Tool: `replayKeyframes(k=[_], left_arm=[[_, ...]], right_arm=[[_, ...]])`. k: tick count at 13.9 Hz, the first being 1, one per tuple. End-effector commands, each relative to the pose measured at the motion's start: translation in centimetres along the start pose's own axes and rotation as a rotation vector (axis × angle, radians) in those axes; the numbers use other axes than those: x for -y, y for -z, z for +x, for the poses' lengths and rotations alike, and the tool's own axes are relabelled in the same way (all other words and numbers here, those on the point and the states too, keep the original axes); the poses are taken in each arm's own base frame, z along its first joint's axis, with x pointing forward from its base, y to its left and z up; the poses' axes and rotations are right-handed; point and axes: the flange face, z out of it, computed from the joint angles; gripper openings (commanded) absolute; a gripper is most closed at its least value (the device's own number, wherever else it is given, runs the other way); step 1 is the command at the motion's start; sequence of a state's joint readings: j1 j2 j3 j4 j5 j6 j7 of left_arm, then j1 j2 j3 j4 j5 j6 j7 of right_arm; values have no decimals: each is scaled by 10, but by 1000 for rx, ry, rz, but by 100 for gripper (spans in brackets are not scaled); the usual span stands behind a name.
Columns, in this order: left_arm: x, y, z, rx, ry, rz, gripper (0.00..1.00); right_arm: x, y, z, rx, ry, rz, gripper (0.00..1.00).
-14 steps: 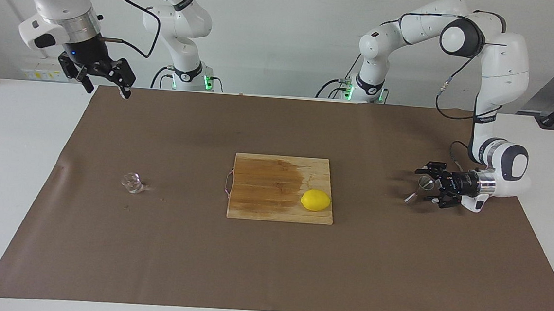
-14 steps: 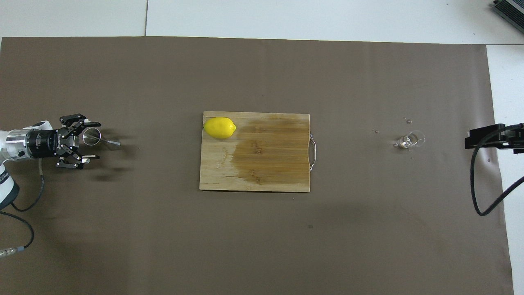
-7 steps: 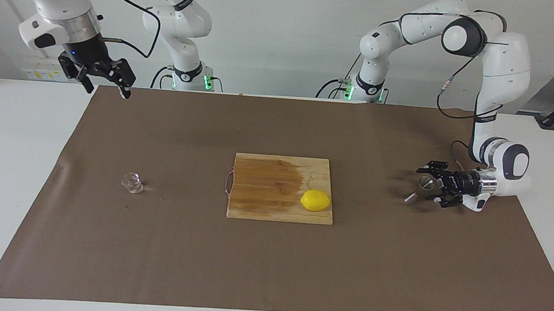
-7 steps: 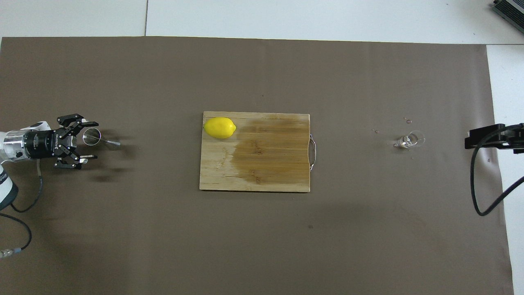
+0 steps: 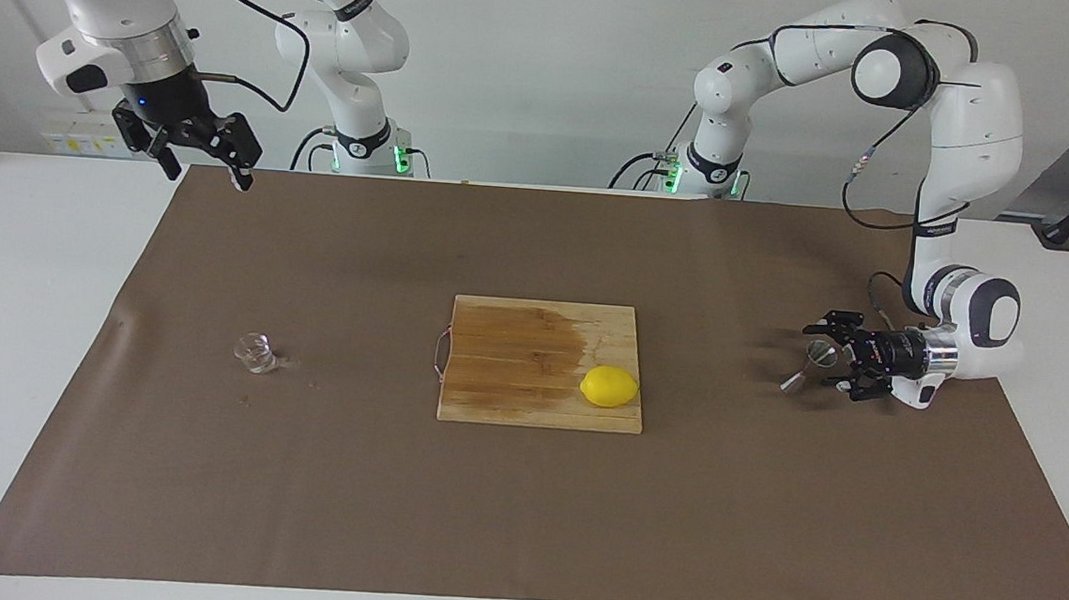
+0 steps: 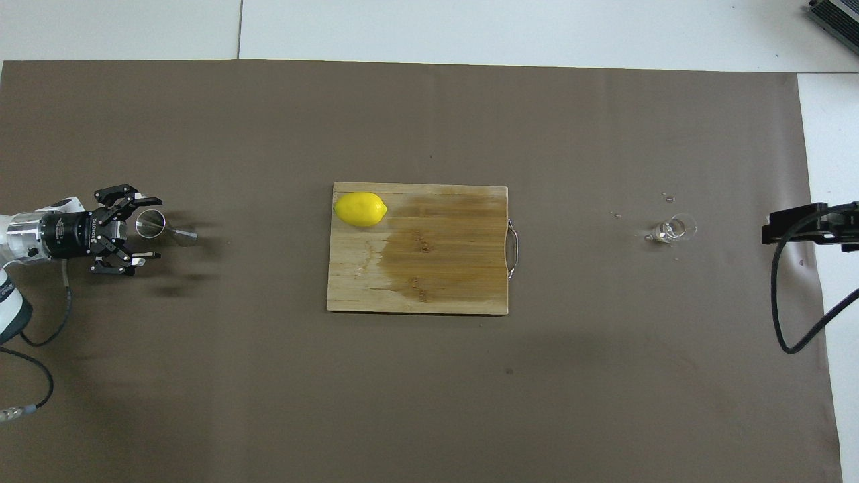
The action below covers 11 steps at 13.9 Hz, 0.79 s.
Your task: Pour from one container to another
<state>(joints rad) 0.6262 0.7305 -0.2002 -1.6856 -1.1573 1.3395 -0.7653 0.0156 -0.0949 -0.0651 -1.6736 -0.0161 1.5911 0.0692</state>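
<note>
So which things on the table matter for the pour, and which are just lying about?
For the pour:
- glass cup, toward the right arm's end
- steel jigger, at the open left gripper

Lying about:
- cutting board
- lemon on the board

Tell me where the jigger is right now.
The jigger stands upright on the brown mat at the left arm's end, just ahead of the open left gripper, apart from the cutting board.

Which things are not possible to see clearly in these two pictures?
- Glass cup: too small in both views to tell if liquid is inside.
- Jigger: touching the left end effector or apart, unclear in both views.
- Right end effector: in the overhead view, cut off by the edge.
</note>
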Motion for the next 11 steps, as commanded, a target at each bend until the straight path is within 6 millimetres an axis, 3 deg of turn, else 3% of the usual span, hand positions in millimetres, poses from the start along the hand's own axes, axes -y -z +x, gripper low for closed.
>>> replayKeyframes(k=[1, 11], left_arm=[[0, 1, -2, 12, -16, -17, 100], [-2, -1, -3, 8, -19, -15, 99]], right_arm=[[-2, 1, -7, 0, 9, 26, 100], [-2, 1, -7, 0, 9, 26, 100]])
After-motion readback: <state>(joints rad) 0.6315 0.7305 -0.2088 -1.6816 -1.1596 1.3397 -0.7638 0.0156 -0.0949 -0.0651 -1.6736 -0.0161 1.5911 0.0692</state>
